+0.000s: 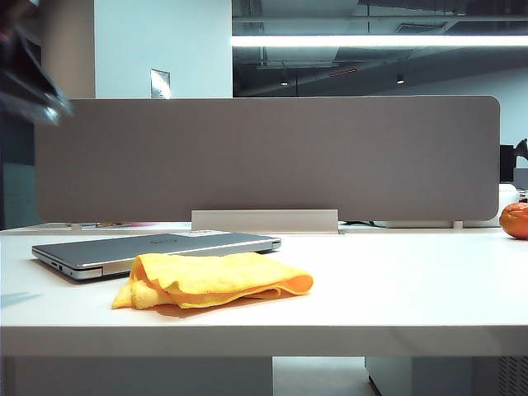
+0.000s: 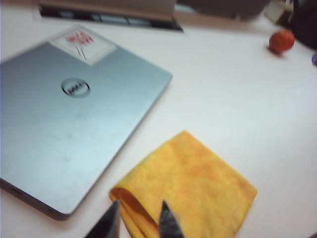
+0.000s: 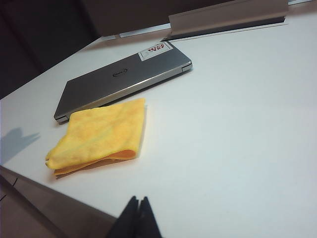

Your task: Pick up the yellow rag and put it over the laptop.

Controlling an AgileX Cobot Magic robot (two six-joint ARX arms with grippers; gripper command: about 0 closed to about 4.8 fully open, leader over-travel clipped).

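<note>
Approach step. The folded, soft yellow-orange microfibre rag [image 1: 216,280] lies on the white tabletop [image 1: 396,280], just beside the closed silver-grey laptop [image 1: 157,250]. Left hand [image 2: 140,222] hovers above the rag's folded edge, fingers narrowly parted, empty. Right hand [image 3: 138,214] is pressed closed, well apart. Next: descend and pinch the fold.

I am working in an office. A long grey partition panel [image 1: 264,161], the kind that divides desks, is standing along the far edge of the white desk [image 1: 396,289], well beyond my jaws. Behind it, a strip light [image 1: 379,40] is glowing under an open dark ceiling with exposed ducts. A closed silver laptop [image 2: 74,119] is lying on the desk just ahead of my left jaws.
</note>
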